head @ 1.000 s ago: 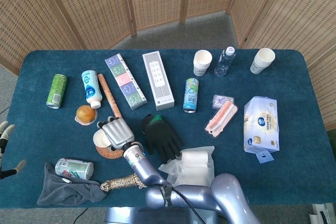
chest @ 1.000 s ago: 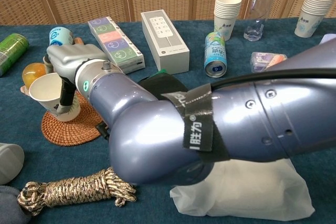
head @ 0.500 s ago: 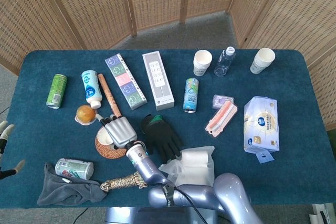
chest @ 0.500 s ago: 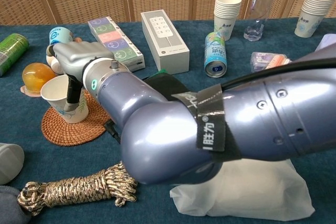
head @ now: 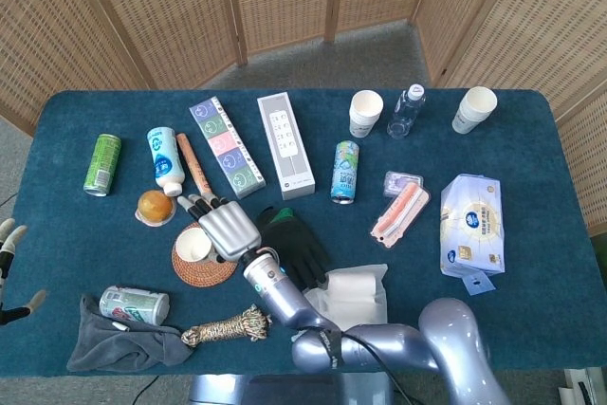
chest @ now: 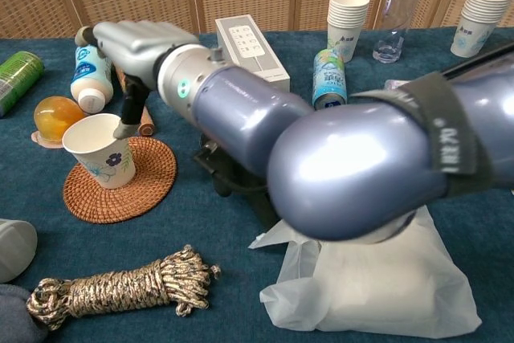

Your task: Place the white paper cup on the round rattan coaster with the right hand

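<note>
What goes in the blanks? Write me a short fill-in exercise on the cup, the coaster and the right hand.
1. The paper cup stands on the round ____.
2. The right hand holds ____; its fingers are off the cup.
3. An orange jelly cup sits beside the coaster, nearer the table's ____ edge.

Missing words: coaster; nothing; left

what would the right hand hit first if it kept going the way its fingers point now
Probably the long brown stick pack just beyond the fingertips of the right hand, with the white yogurt bottle beyond it. The paper cup sits beside the hand, not ahead. Depth is unclear.
</note>
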You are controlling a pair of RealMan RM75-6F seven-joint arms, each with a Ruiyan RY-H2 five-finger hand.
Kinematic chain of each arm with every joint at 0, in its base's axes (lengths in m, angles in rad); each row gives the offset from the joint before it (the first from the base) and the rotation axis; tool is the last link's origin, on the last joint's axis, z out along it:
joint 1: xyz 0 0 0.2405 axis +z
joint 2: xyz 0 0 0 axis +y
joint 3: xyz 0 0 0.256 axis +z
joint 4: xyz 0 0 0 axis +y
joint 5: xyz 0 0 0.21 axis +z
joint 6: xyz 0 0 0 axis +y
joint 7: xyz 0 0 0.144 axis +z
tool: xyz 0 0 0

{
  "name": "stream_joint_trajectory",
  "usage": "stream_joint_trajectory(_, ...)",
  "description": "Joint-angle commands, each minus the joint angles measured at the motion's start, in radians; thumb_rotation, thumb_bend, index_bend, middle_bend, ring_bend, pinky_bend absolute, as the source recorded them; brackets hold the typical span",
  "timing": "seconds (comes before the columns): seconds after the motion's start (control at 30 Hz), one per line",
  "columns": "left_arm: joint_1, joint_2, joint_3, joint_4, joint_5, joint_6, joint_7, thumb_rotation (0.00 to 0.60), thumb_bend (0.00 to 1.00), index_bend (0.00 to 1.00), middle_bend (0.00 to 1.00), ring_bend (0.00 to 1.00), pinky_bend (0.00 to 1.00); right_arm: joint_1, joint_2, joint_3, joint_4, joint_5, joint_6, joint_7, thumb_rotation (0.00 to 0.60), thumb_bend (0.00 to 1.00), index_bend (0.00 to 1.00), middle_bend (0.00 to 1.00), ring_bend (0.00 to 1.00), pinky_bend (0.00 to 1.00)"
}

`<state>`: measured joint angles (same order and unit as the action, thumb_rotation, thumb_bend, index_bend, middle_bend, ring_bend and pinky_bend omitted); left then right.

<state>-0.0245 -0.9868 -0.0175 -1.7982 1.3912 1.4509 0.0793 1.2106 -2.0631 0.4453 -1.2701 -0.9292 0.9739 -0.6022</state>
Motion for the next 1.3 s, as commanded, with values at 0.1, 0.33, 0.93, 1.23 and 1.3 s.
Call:
stream_joint_trajectory(0.1, -0.005, -0.006, 0.0, 0.002, -0.006, -0.01, 0.011, 0.6, 0.28, 0.0, 0.0, 0.0, 0.0, -0.077, 0.124, -0.039, -0.102, -0.086, 0.045, 0.046, 0.6, 0.0, 0.0, 0.15, 0.15, 0.39)
stream_joint_trajectory(0.33, -0.007, -0.013, 0.003, -0.002, -0.003, -0.012, 0.028, 0.6, 0.28, 0.0, 0.0, 0.0, 0.0, -0.162, 0.236, -0.062, -0.135, -0.179, 0.086, 0.19, 0.6, 0.0, 0.0, 0.17, 0.15, 0.39)
stream_joint_trajectory(0.93, -0.008, -0.03, 0.02, -0.006, 0.018, -0.019, 0.057, 0.6, 0.28, 0.0, 0.0, 0.0, 0.0, -0.42, 0.539, -0.189, -0.049, -0.469, 0.278, 0.616, 0.6, 0.0, 0.07, 0.22, 0.18, 0.39)
stream_joint_trajectory(1.23, -0.007, -0.028, 0.028, -0.014, 0.035, -0.015, 0.058, 0.6, 0.28, 0.0, 0.0, 0.0, 0.0, -0.535, 0.652, -0.202, 0.014, -0.476, 0.367, 0.692, 0.6, 0.0, 0.09, 0.22, 0.18, 0.39)
stream_joint_trajectory(1.3, -0.006, -0.028, 0.029, -0.016, 0.038, -0.013, 0.057, 0.6, 0.28, 0.0, 0.0, 0.0, 0.0, -0.56, 0.671, -0.215, 0.024, -0.483, 0.38, 0.71, 0.6, 0.0, 0.1, 0.22, 0.18, 0.39)
